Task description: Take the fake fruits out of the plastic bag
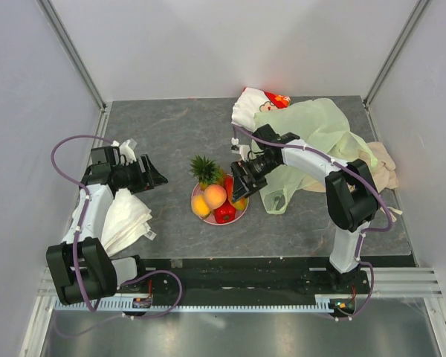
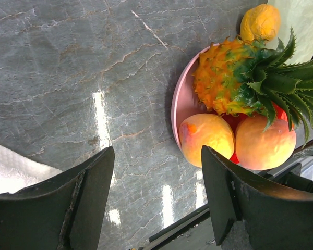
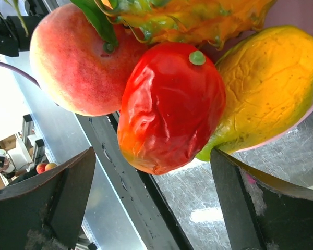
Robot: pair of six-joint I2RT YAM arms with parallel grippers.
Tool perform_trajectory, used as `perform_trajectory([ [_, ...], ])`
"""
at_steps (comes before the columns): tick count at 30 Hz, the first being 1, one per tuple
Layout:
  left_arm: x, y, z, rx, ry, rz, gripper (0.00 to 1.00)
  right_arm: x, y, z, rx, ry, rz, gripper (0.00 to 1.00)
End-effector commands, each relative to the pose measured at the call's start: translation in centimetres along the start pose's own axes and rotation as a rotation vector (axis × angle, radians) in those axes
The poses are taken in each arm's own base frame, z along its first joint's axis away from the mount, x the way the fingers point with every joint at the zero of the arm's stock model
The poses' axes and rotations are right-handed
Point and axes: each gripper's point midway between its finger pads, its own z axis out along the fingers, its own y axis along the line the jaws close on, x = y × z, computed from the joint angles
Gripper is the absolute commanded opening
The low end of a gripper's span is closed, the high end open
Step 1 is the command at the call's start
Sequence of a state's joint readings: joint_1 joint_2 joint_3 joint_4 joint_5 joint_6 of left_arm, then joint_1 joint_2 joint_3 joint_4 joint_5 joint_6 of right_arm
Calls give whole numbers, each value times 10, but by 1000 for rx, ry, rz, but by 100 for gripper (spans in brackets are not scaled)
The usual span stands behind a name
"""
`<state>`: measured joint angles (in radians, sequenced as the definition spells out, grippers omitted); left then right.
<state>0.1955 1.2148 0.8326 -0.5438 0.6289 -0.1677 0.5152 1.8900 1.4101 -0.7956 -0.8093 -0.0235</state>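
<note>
Right jaws released | red pepper (image 3: 169, 107) just ahead, on plate (image 3: 302, 13) | left jaws released

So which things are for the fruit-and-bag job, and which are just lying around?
For the job: pineapple, peach, orange, red pepper, mango, green bag.
Just lying about: red-and-white pouch, beige cloth, white cloth. The pink plate only holds the fruits.

White links (image 1: 95, 210), black joints (image 1: 80, 271), purple cables (image 1: 58, 151); the left gripper (image 2: 156, 156) and right gripper (image 3: 151, 156) are black.
</note>
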Motion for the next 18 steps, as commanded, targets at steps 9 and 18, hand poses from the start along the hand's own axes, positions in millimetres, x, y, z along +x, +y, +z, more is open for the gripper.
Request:
perform_trajectory([
  [9,-5,3,0,1,-15,51,75,-23,-25,-65,231,-71,-103,98],
  [18,-8,3,-1,-5,-19,60,75,-105,-75,-64,311,-209,-105,97],
])
